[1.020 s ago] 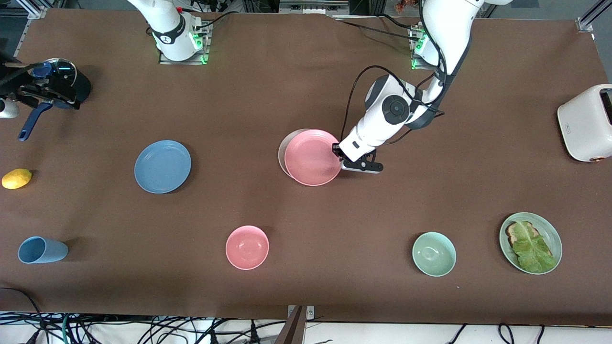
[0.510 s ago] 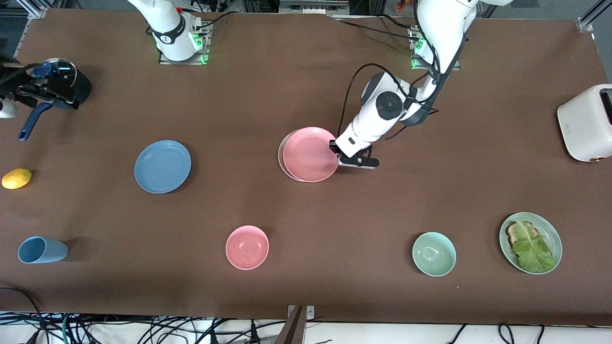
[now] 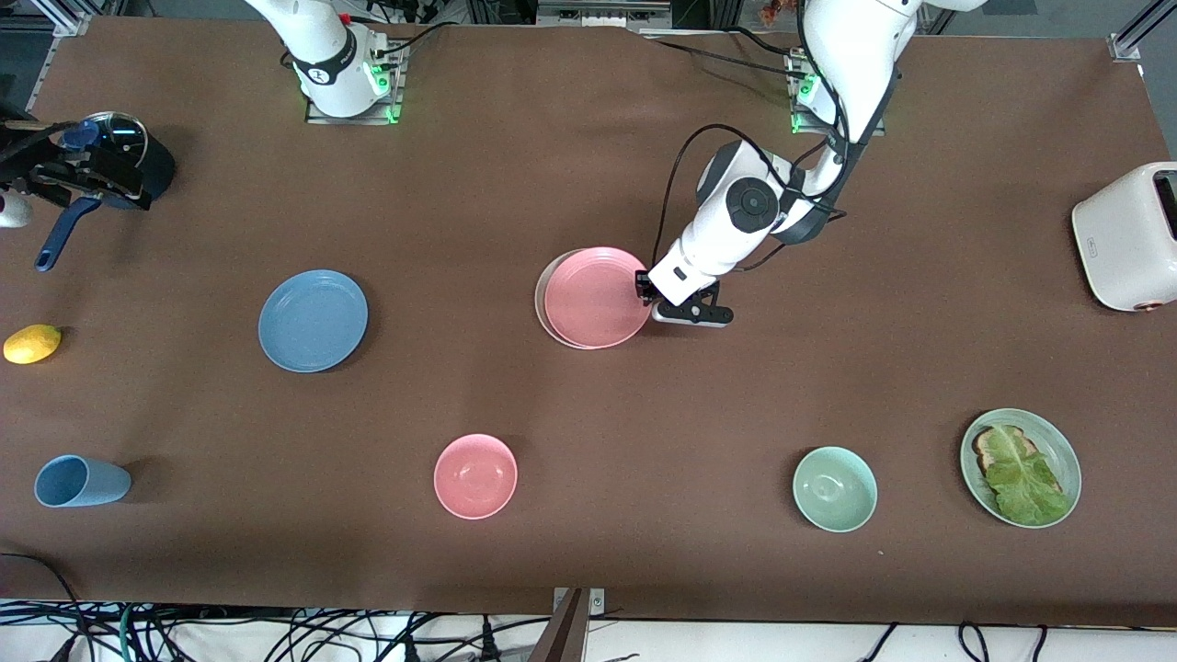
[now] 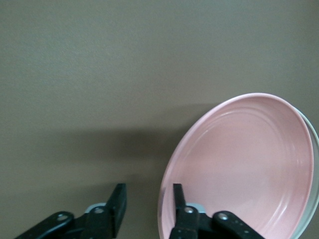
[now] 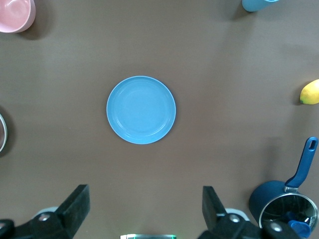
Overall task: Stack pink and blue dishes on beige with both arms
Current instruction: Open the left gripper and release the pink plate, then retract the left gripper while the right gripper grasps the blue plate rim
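Black two-finger left gripper parted at the rim of the pastel pink matte plate, which lies on the pale beige plate.

Left gripper: its fingers stand apart, one on each side of the pink plate's rim, clamping nothing; the beige plate shows only as a thin crescent at the pink plate's edge. Right gripper: fingers spread wide and empty, held high over the right arm's end of the brown table, above the saucepan; this arm waits. Medium blue matte plate lies alone on the table, well apart from the stack, toward the right arm's end, and is seen whole from the right wrist. Smaller pink bowl sits nearer the front camera than the stack. Dark blue saucepan stands at the table's edge on the right arm's end.
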You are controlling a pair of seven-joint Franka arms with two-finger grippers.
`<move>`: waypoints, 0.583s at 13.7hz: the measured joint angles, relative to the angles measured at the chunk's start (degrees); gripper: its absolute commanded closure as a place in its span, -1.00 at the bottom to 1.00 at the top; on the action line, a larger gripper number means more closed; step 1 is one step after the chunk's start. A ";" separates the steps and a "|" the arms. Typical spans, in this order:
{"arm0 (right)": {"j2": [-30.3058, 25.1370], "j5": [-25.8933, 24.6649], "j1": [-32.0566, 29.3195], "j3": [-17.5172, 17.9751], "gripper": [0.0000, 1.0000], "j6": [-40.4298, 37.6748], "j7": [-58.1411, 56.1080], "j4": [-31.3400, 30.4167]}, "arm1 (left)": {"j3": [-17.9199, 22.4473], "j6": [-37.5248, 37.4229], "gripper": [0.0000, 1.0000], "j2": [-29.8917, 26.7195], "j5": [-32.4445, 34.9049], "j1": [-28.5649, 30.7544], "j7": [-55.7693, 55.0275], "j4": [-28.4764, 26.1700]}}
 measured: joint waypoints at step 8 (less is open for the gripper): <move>9.63 1.13 0.77 0.71 -1.00 1.30 -0.01 -4.89 | 7.97 -11.62 -0.99 -7.05 0.07 1.11 7.31 0.60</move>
